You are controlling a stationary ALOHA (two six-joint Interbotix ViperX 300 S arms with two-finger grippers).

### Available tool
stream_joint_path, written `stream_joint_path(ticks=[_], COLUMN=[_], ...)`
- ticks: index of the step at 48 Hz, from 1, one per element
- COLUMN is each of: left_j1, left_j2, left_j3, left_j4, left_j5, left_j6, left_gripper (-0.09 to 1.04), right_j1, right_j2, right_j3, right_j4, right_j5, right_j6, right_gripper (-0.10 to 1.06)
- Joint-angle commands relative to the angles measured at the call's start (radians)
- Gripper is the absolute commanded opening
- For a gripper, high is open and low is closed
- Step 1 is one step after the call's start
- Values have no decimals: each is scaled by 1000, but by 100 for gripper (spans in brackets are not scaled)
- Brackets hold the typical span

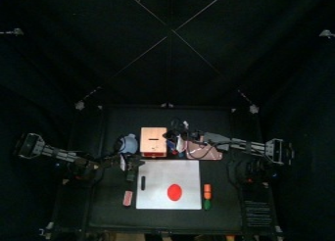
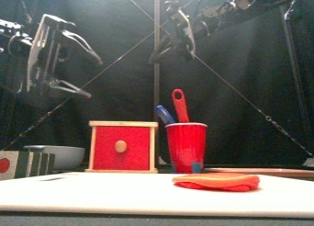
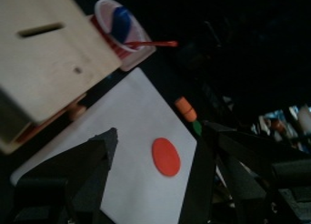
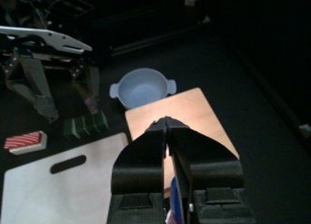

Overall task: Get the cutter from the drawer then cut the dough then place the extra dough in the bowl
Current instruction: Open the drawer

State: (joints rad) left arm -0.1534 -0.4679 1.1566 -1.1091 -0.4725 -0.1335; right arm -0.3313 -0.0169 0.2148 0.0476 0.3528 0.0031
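The pale wooden box (image 2: 123,147) stands behind the white cutting board (image 1: 155,176), its red drawer front flush with the box. A flat red dough disc (image 1: 174,193) lies on the board, also in the front view as the dough (image 2: 216,181). The blue-grey bowl (image 4: 144,85) sits beside the box. My right gripper (image 4: 166,127) hangs shut above the box top (image 4: 188,114), holding nothing. My left gripper (image 2: 50,69) is open, high over the table's left side, with its fingers (image 4: 44,98) spread. No cutter shows in any view.
A red cup (image 2: 186,147) with a blue and a red toy knife stands right of the box. Dark green sushi blocks (image 4: 87,127) and a red-and-white toy (image 4: 22,141) lie left of the board. Small toy foods (image 1: 206,193) lie at the board's right edge.
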Motion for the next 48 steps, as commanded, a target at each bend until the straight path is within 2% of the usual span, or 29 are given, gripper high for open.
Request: stream_joint_path(ticks=[1,9,20,31,48], left_j1=[-3,5,12,54,112], left_j2=[63,144,247,334,417], left_j3=[-57,-104,-147,-206,-247], left_j4=[-77,-123,-190,-190,-181], left_j5=[-17,-18,-31,-38,-32], left_j6=[-11,-23,-78,-78,-78], left_gripper=[103,103,103,102,102], right_j1=[-44,-69,-64,-63,-61], right_j2=[71,190,291,353,373], right_j3=[-120,-213,-308,-334,-334], right_j4=[-5,-29,-61,-78,-94], right_j5=[86,150,224,270,285], right_j6=[-8,-11,-11,-12,-11], right_gripper=[4,4,4,4,4])
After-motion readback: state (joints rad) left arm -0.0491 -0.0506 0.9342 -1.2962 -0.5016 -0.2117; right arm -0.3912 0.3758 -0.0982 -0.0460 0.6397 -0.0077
